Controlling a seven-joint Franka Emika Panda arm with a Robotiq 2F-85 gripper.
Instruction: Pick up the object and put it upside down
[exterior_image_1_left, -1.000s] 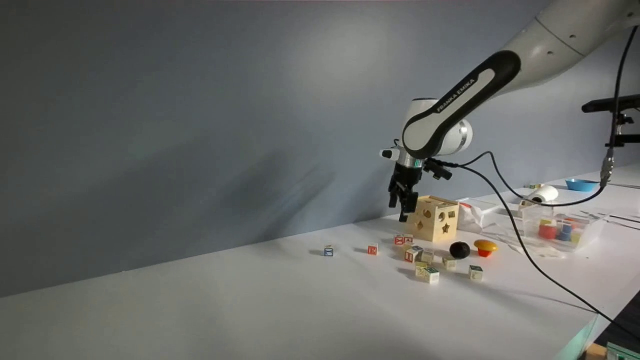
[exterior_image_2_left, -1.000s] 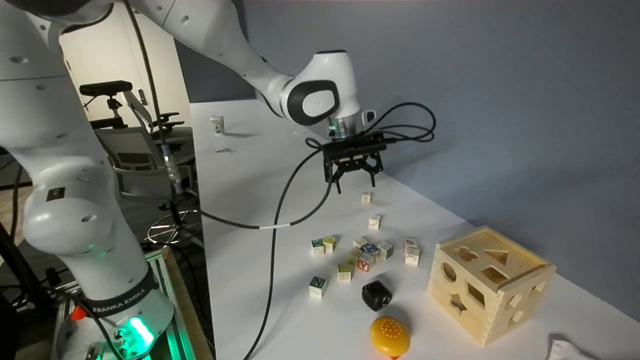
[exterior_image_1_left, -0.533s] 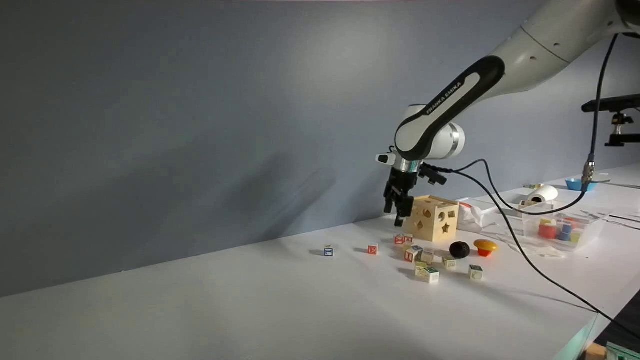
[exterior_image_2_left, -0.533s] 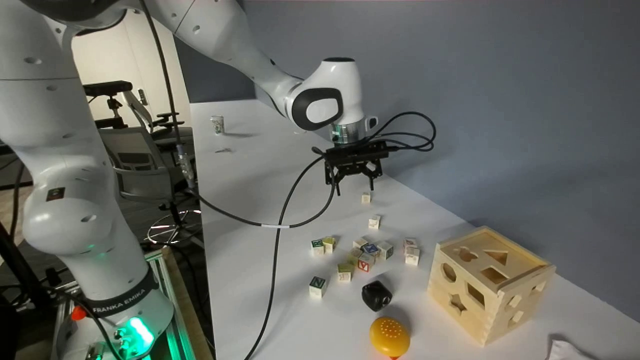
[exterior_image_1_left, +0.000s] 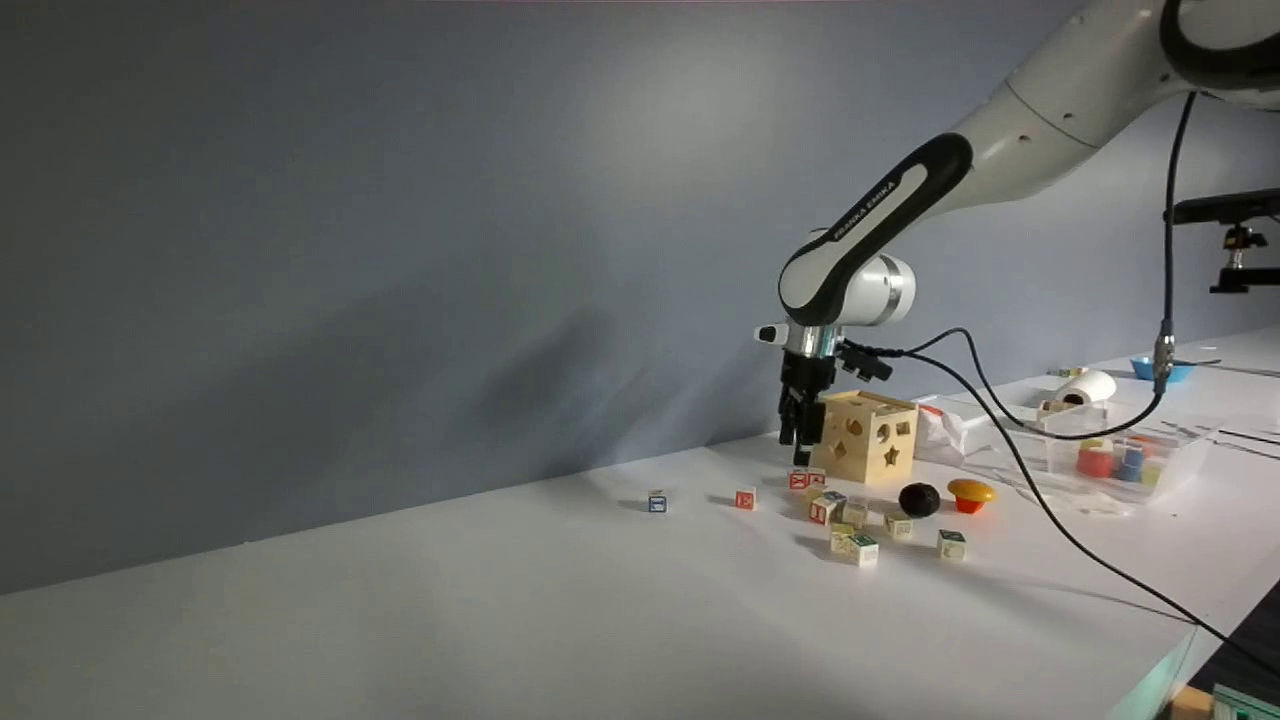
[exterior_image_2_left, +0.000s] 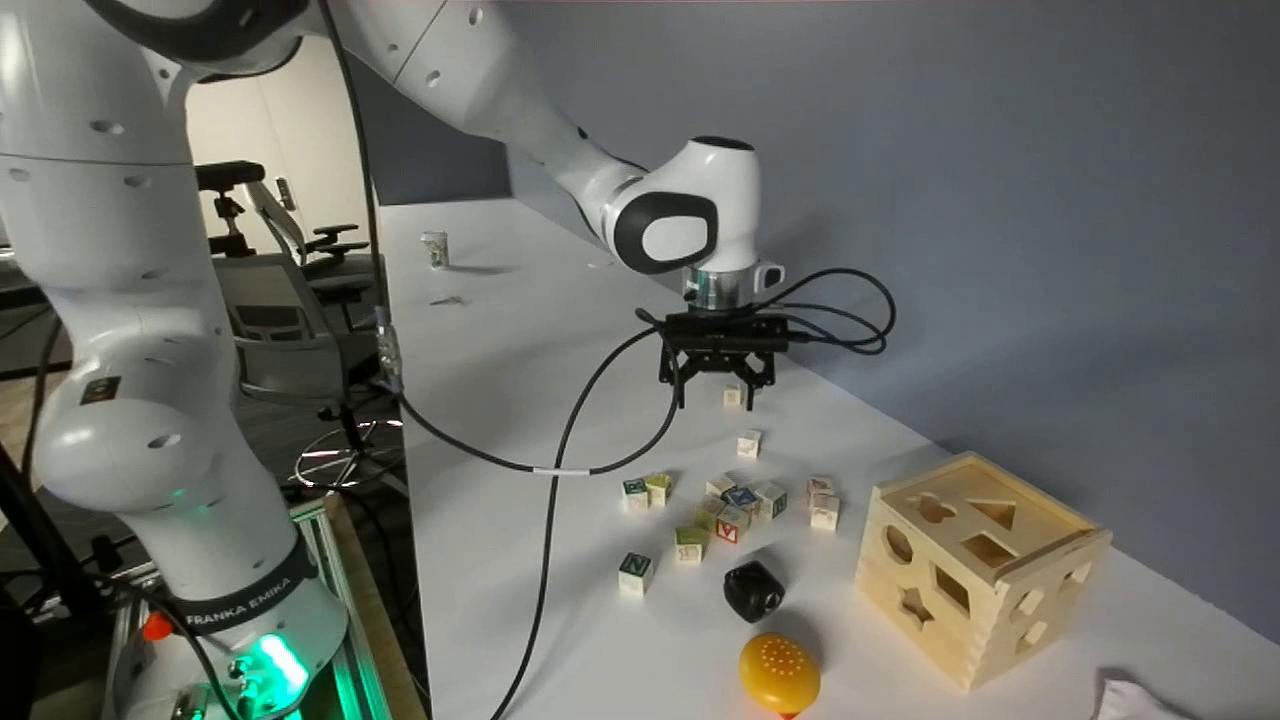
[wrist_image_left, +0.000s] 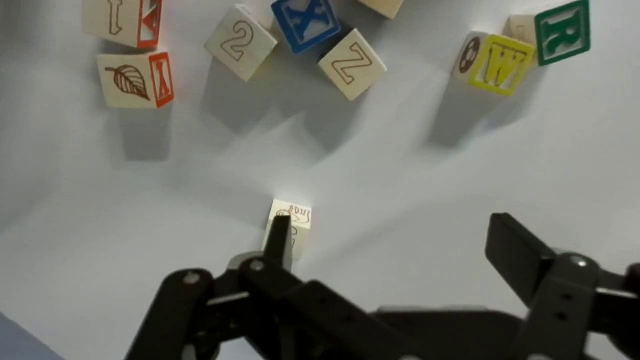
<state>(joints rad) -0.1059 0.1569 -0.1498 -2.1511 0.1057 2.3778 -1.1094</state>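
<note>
Lower than it was, the gripper (exterior_image_1_left: 795, 452) has come down toward the tabletop (exterior_image_1_left: 450, 600) in an exterior view, its arm (exterior_image_1_left: 1030, 140) dipping along with it, while the lettered blocks (exterior_image_1_left: 824, 510) lie where they lay. Its fingertips (exterior_image_1_left: 803, 456) overlap the left edge of the tan wooden cube (exterior_image_1_left: 865, 440) in the picture. To the left of them I see the red-faced block (exterior_image_1_left: 746, 499) sitting on the tabletop, apart from the gripper. Farther left, by itself, is a blue-faced block (exterior_image_1_left: 657, 502).

In an exterior view where the black lump (exterior_image_2_left: 753, 591) and the yellow toy (exterior_image_2_left: 780, 672) lie near the front, the gripper hangs over the tabletop with its 2 fingertips pointing down. The red-faced block, pale from this side, shows just under 1 of those tips in the picture, with a gap between. The tan wooden cube stands off to the right, near the wall (exterior_image_2_left: 1000, 250), and a block marked N (exterior_image_2_left: 634, 574) sits left of the black lump.

In the wrist view the jaws stand spread wide, and tabletop shows between the fingers (wrist_image_left: 517, 255). The red-faced block, with brown drawings on the sides turned this way, is partly hidden by the finger on the picture's left. Toward the top are a leaf block (wrist_image_left: 127, 80) at left, a 2 block (wrist_image_left: 241, 42), a blue X block (wrist_image_left: 307, 22) and a Z block (wrist_image_left: 352, 65) grouped, then a yellow W block (wrist_image_left: 500, 65) just beside a green R block (wrist_image_left: 562, 32).
</note>
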